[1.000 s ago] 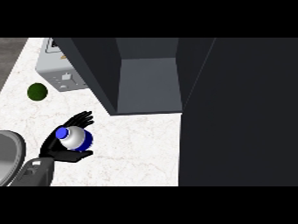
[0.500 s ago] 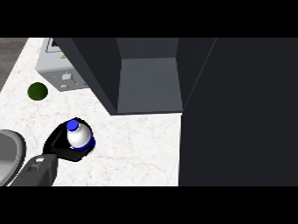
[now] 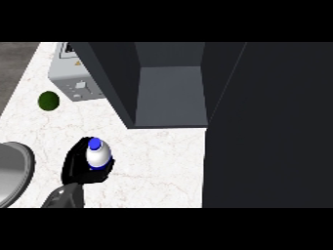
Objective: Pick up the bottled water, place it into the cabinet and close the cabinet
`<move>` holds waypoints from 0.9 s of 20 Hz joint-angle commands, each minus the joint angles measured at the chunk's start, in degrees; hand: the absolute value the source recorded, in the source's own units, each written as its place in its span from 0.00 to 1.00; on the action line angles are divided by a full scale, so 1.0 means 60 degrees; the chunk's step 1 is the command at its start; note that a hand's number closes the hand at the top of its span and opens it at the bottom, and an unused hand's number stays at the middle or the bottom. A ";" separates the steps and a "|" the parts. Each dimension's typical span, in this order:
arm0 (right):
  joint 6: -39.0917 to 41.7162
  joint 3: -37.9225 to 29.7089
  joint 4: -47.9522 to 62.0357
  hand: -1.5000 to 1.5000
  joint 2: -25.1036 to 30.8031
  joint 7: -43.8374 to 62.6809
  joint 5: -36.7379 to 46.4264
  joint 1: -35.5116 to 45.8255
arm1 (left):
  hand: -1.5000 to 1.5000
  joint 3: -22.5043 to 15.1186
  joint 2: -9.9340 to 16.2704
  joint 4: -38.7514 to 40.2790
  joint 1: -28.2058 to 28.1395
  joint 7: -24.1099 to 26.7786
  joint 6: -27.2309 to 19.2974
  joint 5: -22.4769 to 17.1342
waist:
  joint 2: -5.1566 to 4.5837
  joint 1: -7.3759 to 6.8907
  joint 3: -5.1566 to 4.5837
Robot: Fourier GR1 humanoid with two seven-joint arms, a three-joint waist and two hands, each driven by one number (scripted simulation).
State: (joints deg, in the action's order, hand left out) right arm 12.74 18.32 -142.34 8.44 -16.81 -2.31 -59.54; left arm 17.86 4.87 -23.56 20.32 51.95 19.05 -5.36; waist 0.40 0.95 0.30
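Note:
The bottled water, white with a blue cap, is seen from above at the lower left over the marble counter. My left hand is shut on it, black fingers wrapped round its sides and hiding its lower part. Up and to the right, the open cabinet shows a grey inner shelf. Its dark door fills the right side of the view. My right hand does not show.
A grey box-shaped appliance stands at the back left, partly behind the cabinet's left wall. A small dark green round object lies on the counter in front of it. A metal basin's rim curves in at the lower left.
My left hand's fingers, spread a second ago, have curled round the bottle. Hand and bottle have shifted slightly to the right.

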 commanded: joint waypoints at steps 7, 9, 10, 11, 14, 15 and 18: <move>0.0180 -0.0486 -0.1041 0.00 0.0479 0.0284 -0.0804 -0.0606 | 1.00 -0.1106 -0.0794 -0.0906 -0.0221 -0.0567 -0.0257 -0.1098 | 0.0003 -0.0021 -0.0043; 0.0082 -0.0165 -0.1027 0.00 0.0371 0.0465 -0.0565 -0.0485 | 1.00 -0.1850 -0.0801 -0.1254 -0.0200 -0.0736 -0.0569 -0.1699 | 0.0008 -0.0049 -0.0044; -0.0179 -0.0183 -0.1093 0.00 0.0180 0.0870 -0.0697 -0.0039 | 1.00 -0.2093 -0.0804 -0.1536 -0.0007 -0.1044 -0.0690 -0.1851 | -0.0007 -0.0119 -0.0044; 0.0108 -0.0018 -0.0753 0.00 0.0290 0.0275 -0.0415 -0.0332 | 1.00 -0.2514 -0.0806 -0.1488 0.0123 -0.1218 -0.1063 -0.2501 | 0.0017 0.0000 -0.0046; -0.0218 0.0077 -0.0626 0.00 0.0043 0.0625 -0.0352 0.0303 | 1.00 -0.3264 -0.0809 -0.2873 -0.0167 -0.2203 -0.1750 -0.3000 | 0.0008 -0.0163 -0.0041; -0.0266 -0.0252 -0.1209 0.00 0.0199 0.1025 -0.0768 0.0029 | 1.00 -0.3451 -0.0810 -0.2953 -0.0010 -0.2189 -0.2077 -0.3113 | -0.0014 -0.0106 -0.0045; -0.0142 -0.0373 -0.0146 0.00 0.0121 0.0530 -0.0618 0.0493 | 1.00 -0.4562 -0.0811 -0.4333 -0.0353 -0.2958 -0.3001 -0.3384 | 0.0000 -0.0164 -0.0038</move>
State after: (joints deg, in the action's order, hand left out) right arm 12.20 17.84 -142.07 9.04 -15.73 -2.65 -58.73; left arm -2.83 0.12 -41.80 19.44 39.04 6.38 -22.93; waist 0.47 0.39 0.05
